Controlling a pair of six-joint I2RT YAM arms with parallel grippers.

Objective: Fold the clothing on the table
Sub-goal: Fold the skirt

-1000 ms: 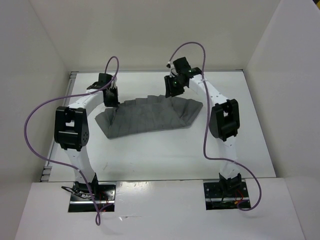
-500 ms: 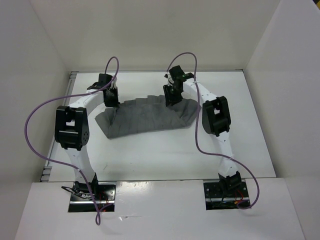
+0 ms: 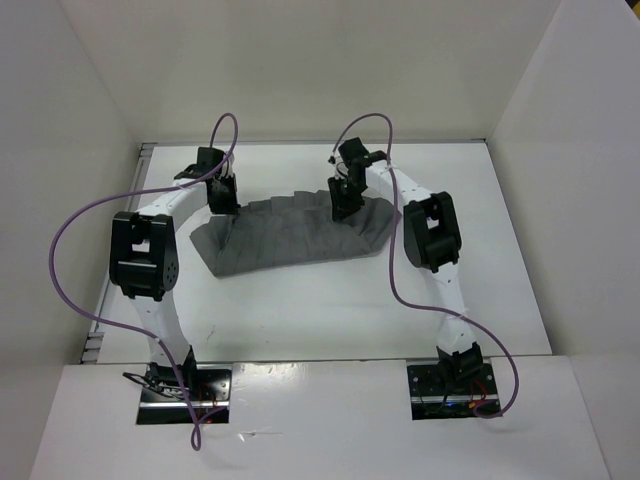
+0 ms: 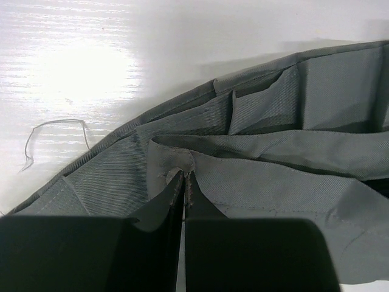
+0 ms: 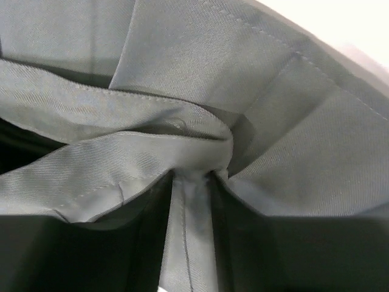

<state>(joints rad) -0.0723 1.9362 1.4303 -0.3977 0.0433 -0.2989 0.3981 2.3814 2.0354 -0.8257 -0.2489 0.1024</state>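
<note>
The clothing (image 3: 290, 235) is a mid-grey pleated garment lying in an arc across the far half of the white table (image 3: 300, 310). My left gripper (image 3: 222, 200) is at the garment's far-left edge. In the left wrist view its jaws (image 4: 183, 175) are pressed together on a small pinch of the clothing (image 4: 273, 152). My right gripper (image 3: 343, 205) is at the far edge right of centre. In the right wrist view a band of the clothing (image 5: 182, 73) fills the gap of the right gripper (image 5: 191, 179) and bunches up at the tips.
White upright walls (image 3: 80, 150) close in the table on the left, back and right. Purple cables (image 3: 70, 250) loop off both arms. A loose thread (image 4: 55, 131) lies on the table beside the garment's edge. The arm bases (image 3: 185, 385) are bolted at the near edge.
The right arm has come down onto the garment's far edge, and its jaws have narrowed on the fabric. The garment's right end has drawn inward. The left arm has held still.
</note>
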